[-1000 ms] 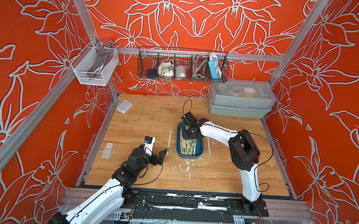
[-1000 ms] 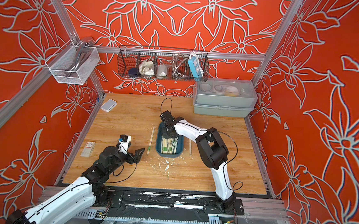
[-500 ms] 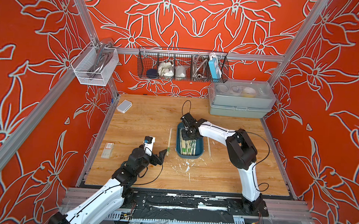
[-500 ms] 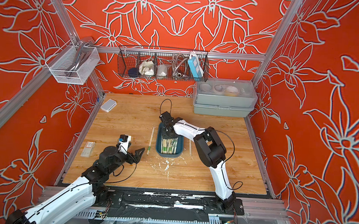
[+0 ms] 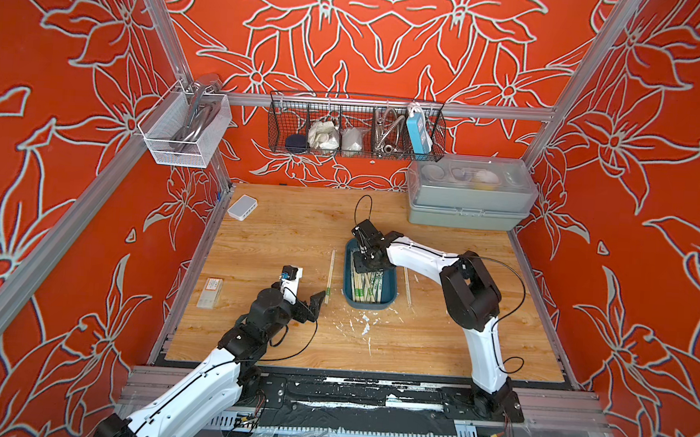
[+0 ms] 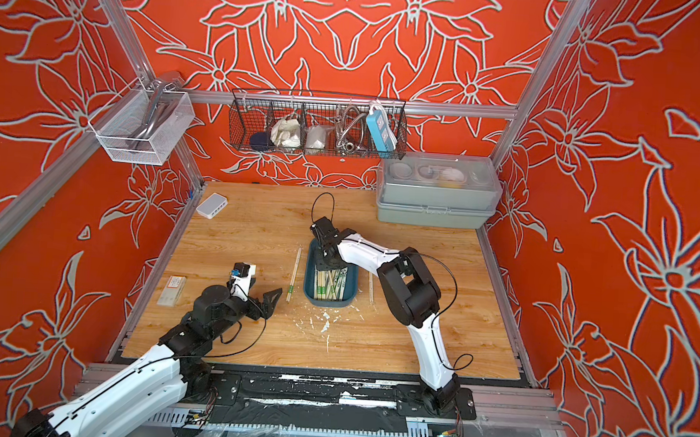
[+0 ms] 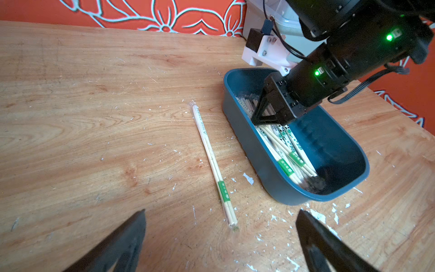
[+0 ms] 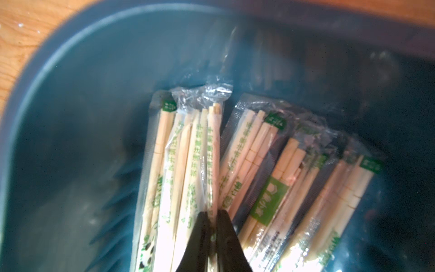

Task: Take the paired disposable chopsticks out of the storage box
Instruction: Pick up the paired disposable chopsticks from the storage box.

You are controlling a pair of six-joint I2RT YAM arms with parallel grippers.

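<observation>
The storage box (image 5: 368,306) (image 6: 328,302), a shallow teal tray, sits mid-table with several paired disposable chopsticks (image 5: 367,285) (image 6: 328,285) lying lengthwise in it. My right gripper (image 5: 365,266) (image 8: 213,215) reaches down into the tray's far half and is shut on one sleeved pair (image 8: 213,146) on top of the pile. The left wrist view shows its black fingers (image 7: 263,120) low among the sleeves. My left gripper (image 5: 314,304) (image 7: 221,213) hovers open over bare table, near the end of a loose pair (image 5: 330,274) (image 7: 209,153) left of the tray.
Another loose pair (image 5: 406,285) lies right of the tray. A grey-green lidded case (image 5: 468,193) stands at the back right, under a black wire basket (image 5: 356,130). A white box (image 5: 242,207) and a small packet (image 5: 210,292) lie along the left edge.
My right gripper has shut on a chopstick pair inside the tray, staying over its far half. The left arm has not moved.
</observation>
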